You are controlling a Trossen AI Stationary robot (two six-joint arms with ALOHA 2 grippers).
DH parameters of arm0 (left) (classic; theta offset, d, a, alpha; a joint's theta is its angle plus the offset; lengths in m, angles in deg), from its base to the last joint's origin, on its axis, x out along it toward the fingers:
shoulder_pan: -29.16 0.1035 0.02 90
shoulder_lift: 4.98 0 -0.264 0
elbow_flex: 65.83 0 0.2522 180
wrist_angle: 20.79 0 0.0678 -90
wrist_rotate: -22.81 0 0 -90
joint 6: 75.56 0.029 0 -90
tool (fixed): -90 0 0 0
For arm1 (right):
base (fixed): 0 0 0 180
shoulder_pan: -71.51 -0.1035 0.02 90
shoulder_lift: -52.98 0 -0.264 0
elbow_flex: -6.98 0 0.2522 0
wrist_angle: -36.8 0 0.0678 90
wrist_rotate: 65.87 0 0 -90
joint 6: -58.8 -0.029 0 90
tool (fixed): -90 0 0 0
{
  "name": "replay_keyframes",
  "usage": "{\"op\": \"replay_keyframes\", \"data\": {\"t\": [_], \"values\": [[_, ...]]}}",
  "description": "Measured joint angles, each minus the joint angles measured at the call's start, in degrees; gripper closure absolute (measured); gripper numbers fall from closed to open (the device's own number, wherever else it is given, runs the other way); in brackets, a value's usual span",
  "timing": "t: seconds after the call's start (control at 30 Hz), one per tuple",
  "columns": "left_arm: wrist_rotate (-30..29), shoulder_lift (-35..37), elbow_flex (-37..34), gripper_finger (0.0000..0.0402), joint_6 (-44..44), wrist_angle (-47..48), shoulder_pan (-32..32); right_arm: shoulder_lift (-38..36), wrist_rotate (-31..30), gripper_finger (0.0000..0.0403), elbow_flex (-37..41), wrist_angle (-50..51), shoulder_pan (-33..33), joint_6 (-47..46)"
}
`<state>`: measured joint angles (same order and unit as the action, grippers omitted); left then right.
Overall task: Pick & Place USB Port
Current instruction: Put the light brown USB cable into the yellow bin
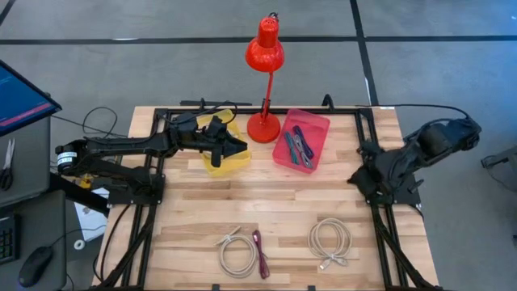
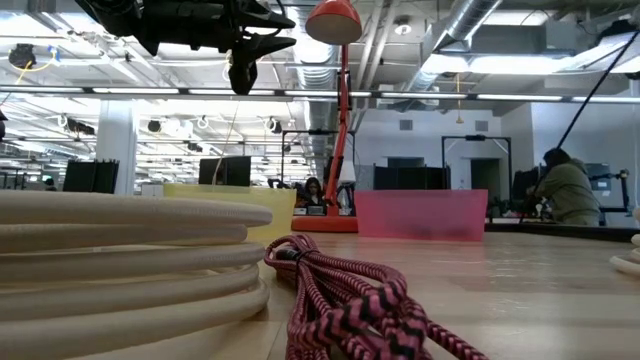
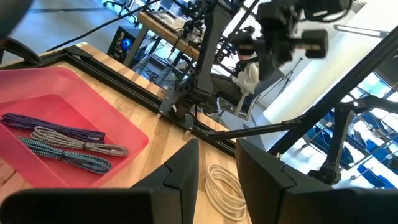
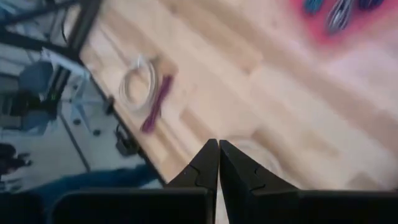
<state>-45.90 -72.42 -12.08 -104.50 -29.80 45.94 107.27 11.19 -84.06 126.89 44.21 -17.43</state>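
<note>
Wood-slat table under open-ceiling workshop; left gripper seemingly parted, right gripper closed, empty.

Cables in right tray — lamp between trays

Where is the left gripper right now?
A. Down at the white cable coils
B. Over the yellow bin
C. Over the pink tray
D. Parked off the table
B: in the high view the left gripper hangs over the yellow bin, beside the pink tray.
</note>
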Motion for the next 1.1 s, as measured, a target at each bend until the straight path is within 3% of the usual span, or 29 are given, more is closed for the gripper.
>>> {"op": "replay_keyframes", "data": {"t": [0.47, 0.77, 1.1], "values": [[0.00, 0.00, 0.00, 0.0297, 0.15, 0.05, 0.01, 13.65, 2.82, 0.0397, 0.00, -0.71, -12.54, -20.46], [0.00, 0.00, 0.00, 0.0297, 0.17, 0.72, 0.01, 23.05, 17.56, 0.0397, 0.03, 3.56, -18.74, -32.67], [0.00, 0.00, 0.00, 0.0297, 0.17, 0.92, 0.00, 28.23, 11.47, 0.0397, 0.04, 2.57, -24.49, -47.67]]}}
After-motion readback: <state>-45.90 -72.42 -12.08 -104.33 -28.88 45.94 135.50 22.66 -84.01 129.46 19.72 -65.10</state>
